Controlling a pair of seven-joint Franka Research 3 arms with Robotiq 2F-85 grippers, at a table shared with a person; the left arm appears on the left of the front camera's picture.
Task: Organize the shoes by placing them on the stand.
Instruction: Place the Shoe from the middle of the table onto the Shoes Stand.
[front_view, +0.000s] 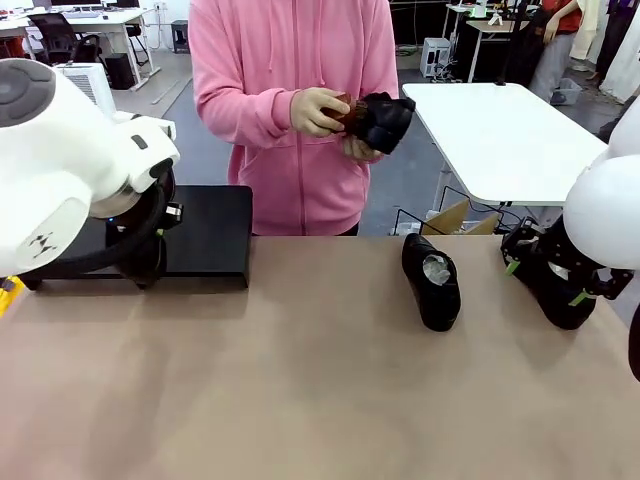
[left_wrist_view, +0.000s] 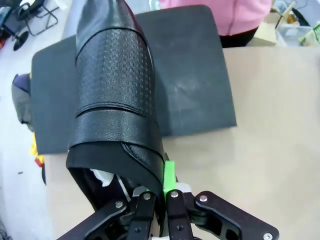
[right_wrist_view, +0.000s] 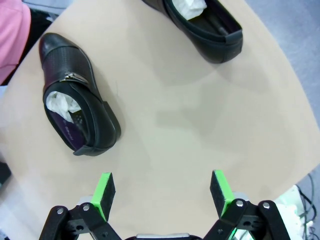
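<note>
At the left, the left gripper (left_wrist_view: 162, 176) was clamped shut on the heel rim of a black shoe (left_wrist_view: 115, 85), holding it over the flat black stand (left_wrist_view: 195, 75) at the table's far left, toe pointing away. In the middle, a person's hand (front_view: 315, 110) held another shoe (front_view: 385, 120) up off the table. To the right, a buckled shoe (right_wrist_view: 75, 110) and a plain shoe (right_wrist_view: 205, 25), both stuffed with white paper (right_wrist_view: 60, 102), lay apart on the table (right_wrist_view: 190, 130). The right gripper (right_wrist_view: 162, 187) hovered over the bare tabletop near them, jaws wide open and empty
</note>
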